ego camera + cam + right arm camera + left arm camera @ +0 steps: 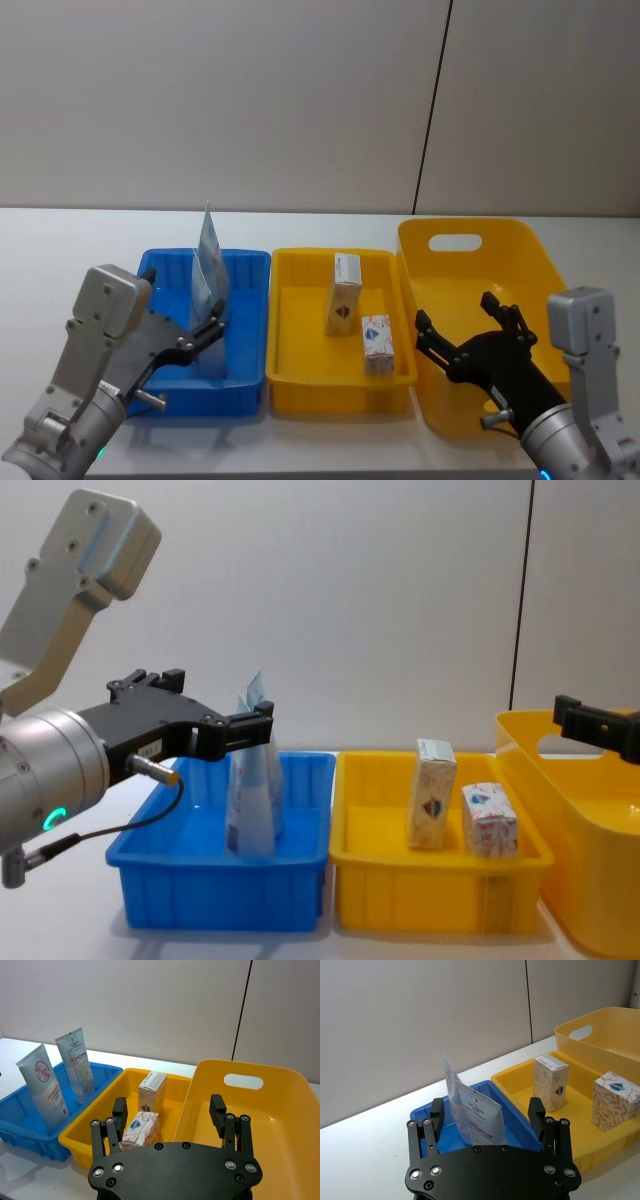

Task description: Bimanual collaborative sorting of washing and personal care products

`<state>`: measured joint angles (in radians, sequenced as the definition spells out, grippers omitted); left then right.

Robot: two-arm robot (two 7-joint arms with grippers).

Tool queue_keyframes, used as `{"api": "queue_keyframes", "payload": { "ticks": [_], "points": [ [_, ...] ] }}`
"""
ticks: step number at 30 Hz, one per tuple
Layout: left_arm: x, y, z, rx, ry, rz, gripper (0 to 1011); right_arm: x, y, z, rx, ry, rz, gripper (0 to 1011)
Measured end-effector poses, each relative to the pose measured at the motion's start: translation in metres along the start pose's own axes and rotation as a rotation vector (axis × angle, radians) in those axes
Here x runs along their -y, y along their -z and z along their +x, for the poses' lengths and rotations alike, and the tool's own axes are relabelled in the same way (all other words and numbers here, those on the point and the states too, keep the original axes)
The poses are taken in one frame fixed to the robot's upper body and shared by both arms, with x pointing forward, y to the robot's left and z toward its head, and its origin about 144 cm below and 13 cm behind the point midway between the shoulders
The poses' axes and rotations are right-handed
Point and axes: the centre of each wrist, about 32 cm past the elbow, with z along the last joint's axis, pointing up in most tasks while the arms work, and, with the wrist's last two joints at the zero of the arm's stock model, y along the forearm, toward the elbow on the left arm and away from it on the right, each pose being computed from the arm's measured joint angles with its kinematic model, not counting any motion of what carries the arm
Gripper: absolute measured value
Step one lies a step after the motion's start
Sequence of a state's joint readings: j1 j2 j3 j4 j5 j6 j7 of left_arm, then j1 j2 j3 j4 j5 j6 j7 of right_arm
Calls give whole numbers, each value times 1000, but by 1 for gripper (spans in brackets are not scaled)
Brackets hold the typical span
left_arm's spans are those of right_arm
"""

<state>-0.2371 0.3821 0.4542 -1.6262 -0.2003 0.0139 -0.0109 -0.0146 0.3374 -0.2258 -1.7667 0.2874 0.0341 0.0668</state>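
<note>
Two pale blue-white squeeze tubes (210,265) stand upright in the blue bin (245,262); the right wrist view shows them side by side, one (45,1087) nearer than the other (75,1062). My left gripper (212,320) hovers open at the bin's near side, its jaws wide apart with the tubes (477,1117) just beyond them, untouched. The tall cream carton (345,295) and the small patterned box (377,343) stand in the middle yellow tray (300,260). Over the large yellow bin (520,240), my right gripper (460,315) is open and holds nothing.
The three containers sit in a row, touching, on a white table (80,240), with a grey wall behind. The large yellow bin (280,1110) has tall walls and a handle slot (243,1080). Bare table lies left of the blue bin.
</note>
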Motion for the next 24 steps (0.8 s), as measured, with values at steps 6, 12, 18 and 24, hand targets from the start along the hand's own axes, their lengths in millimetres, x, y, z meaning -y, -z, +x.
{"api": "queue_keyframes", "payload": {
  "ticks": [6,12,18,24],
  "points": [
    [0,0,0,0,0,0,1001,0,0,0,0,0,0,1003],
    [0,0,0,0,0,0,1001,0,0,0,0,0,0,1003],
    [0,0,0,0,0,0,1001,0,0,0,0,0,0,1003],
    [0,0,0,0,0,0,1001,0,0,0,0,0,0,1003]
  ]
}}
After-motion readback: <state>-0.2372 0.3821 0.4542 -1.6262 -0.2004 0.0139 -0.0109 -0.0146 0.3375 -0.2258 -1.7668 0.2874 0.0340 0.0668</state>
